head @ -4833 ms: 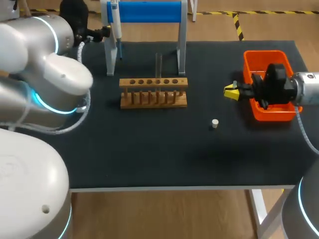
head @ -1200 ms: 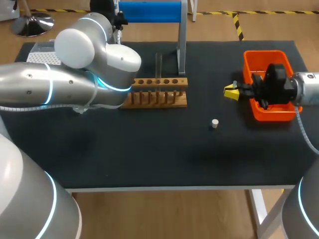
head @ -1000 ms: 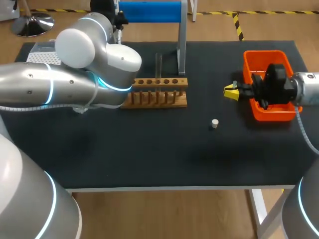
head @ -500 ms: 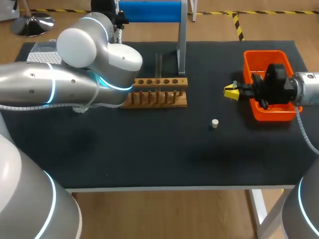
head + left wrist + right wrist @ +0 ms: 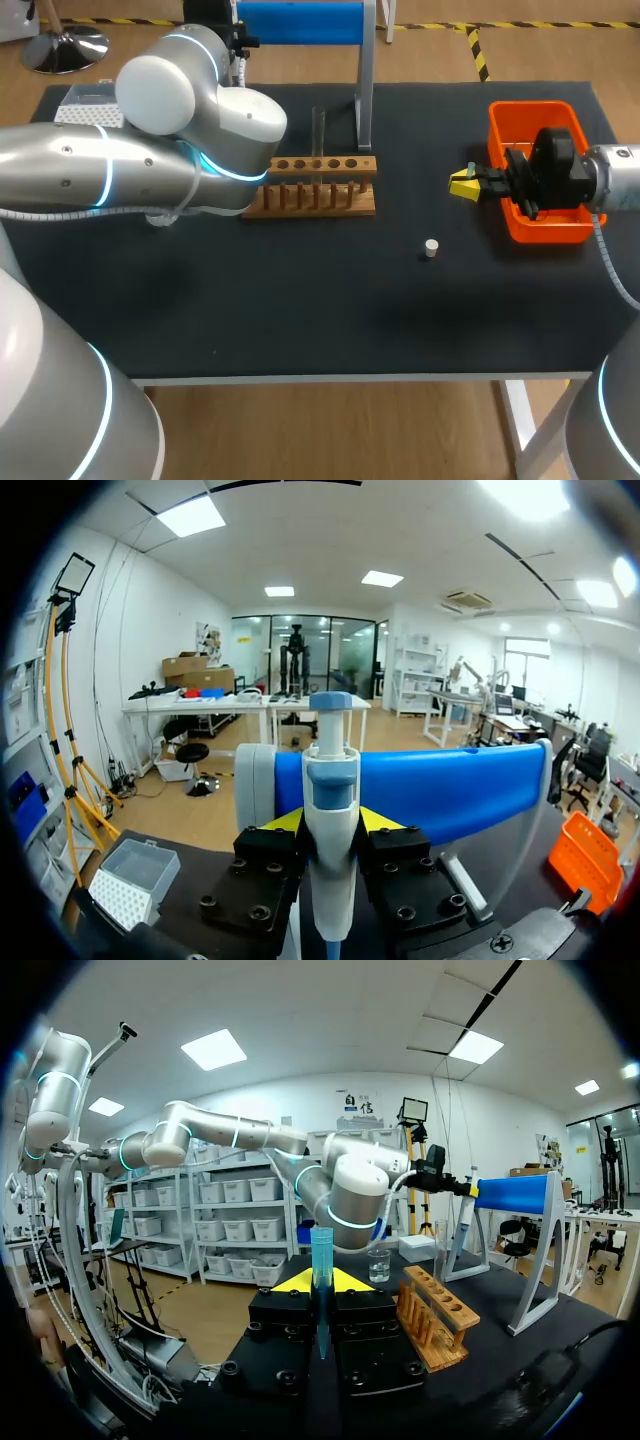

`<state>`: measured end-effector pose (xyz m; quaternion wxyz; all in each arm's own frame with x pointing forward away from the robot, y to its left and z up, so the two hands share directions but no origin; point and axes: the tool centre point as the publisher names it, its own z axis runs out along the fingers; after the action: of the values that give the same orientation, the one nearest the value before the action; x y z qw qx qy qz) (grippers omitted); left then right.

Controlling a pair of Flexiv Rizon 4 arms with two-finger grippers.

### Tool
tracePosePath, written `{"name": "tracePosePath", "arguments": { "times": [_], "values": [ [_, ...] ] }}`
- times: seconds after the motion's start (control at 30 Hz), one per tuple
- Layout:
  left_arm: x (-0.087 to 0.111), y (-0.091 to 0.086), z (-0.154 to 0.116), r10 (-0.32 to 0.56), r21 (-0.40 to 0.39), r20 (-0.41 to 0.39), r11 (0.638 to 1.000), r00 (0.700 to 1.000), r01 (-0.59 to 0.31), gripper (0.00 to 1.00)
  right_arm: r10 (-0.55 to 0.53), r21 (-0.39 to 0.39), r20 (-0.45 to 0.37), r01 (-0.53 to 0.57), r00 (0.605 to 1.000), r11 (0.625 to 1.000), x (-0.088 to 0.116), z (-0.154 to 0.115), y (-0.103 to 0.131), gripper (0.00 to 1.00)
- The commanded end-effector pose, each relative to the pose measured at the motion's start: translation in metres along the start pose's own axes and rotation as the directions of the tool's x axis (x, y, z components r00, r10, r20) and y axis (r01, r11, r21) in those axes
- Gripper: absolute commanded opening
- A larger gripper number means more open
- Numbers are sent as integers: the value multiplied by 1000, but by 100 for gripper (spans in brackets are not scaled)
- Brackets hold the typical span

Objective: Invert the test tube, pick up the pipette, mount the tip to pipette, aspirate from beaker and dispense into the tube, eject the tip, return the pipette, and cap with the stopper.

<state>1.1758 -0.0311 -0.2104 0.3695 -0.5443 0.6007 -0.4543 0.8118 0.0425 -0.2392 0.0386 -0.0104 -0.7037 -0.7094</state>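
The left arm reaches across to the back edge of the table (image 5: 300, 310), where a stand with a blue bar (image 5: 300, 22) rises. In the left wrist view the left gripper (image 5: 330, 822) is clamped on the pipette (image 5: 331, 870). Its fingers press the white body from both sides, and the blue cap stands up in front of the bar. A box of tips (image 5: 85, 103) sits at the back left corner.

The right gripper (image 5: 463, 185) hangs near the right edge, just beside an orange bin (image 5: 530, 108), and points toward the middle of the table. In the right wrist view its fingers grip a bluish pipette tip (image 5: 321, 1260), which stands upright between the yellow tips.

A wooden rack (image 5: 308, 185) stands mid-table toward the back, with a clear tube (image 5: 318, 128) upright at its far side. The beaker (image 5: 379, 1265) shows beyond the rack, close under the left arm. A small white stopper (image 5: 431, 248) lies on the table between the rack and the bin, nearer the front edge, apart from both.
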Motion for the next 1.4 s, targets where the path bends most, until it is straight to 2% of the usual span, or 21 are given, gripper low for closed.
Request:
{"name": "tracePosePath", "arguments": {
  "times": [0.03, 0.2, 0.47, 0.63, 0.7, 0.9, 1.03, 1.07, 1.1, 1.17, 1.23, 1.27, 1.3, 1.4],
  "values": [
    [1, 2, 2, -4, 4, 7, 1000, 1000, 4, 0, 0, 2, 1, 0, 1000, 1000, 1, -1, 1, 0],
    [1, -8, -3, -2, 21, 10, 1000, 1000, 1, 0, 0, 2, 1, 0, 1000, 1000, 1, -1, 1, 0],
    [-1, -39, -15, 30, 69, 34, 997, 999, -33, 0, 0, 2, 1, 0, 1000, 1000, 1, -1, 1, 0],
    [-2, -50, -25, 39, 80, 33, 996, 999, -41, 0, 0, 2, 1, 0, 1000, 1000, 1, -1, 1, 0],
    [-2, -53, -32, 52, 80, 10, 995, 999, -53, 0, 0, 2, 1, 0, 1000, 1000, 1, -1, 1, 0],
    [-1, -59, -60, 87, 63, -170, 995, 982, -77, 0, 0, 2, 1, 0, 1000, 1000, 1, -1, 1, 0],
    [-4, -61, -81, 101, 52, -299, 995, 949, -90, 0, 0, 2, 1, 0, 1000, 1000, 1, -1, 1, 0],
    [-4, -62, -88, 105, 53, -347, 994, 932, -93, 0, 0, 2, 1, 0, 1000, 1000, 1, -1, 1, 0],
    [-4, -62, -95, 130, 52, -363, 992, 923, -119, 0, 0, 2, 1, 0, 1000, 1000, 1, -1, 1, 0],
    [-5, -64, -108, 120, 57, -437, 993, 891, -106, 0, 0, 2, 1, 0, 1000, 1000, 1, -1, 1, 0],
    [-5, -66, -123, 144, 60, -475, 989, 868, -132, 0, 0, 2, 1, 0, 1000, 1000, 1, -1, 1, 0],
    [-4, -67, -133, 149, 69, -522, 989, 840, -132, 0, 0, 2, 1, 0, 1000, 1000, 1, -1, 1, 0],
    [-3, -68, -139, 157, 67, -541, 987, 826, -143, 0, 0, 2, 1, 0, 1000, 1000, 1, -1, 1, 0],
    [2, -69, -160, 182, 77, -641, 982, 746, -174, 0, 0, 2, 1, 0, 1000, 1000, 1, -1, 1, 0]
  ]
}}
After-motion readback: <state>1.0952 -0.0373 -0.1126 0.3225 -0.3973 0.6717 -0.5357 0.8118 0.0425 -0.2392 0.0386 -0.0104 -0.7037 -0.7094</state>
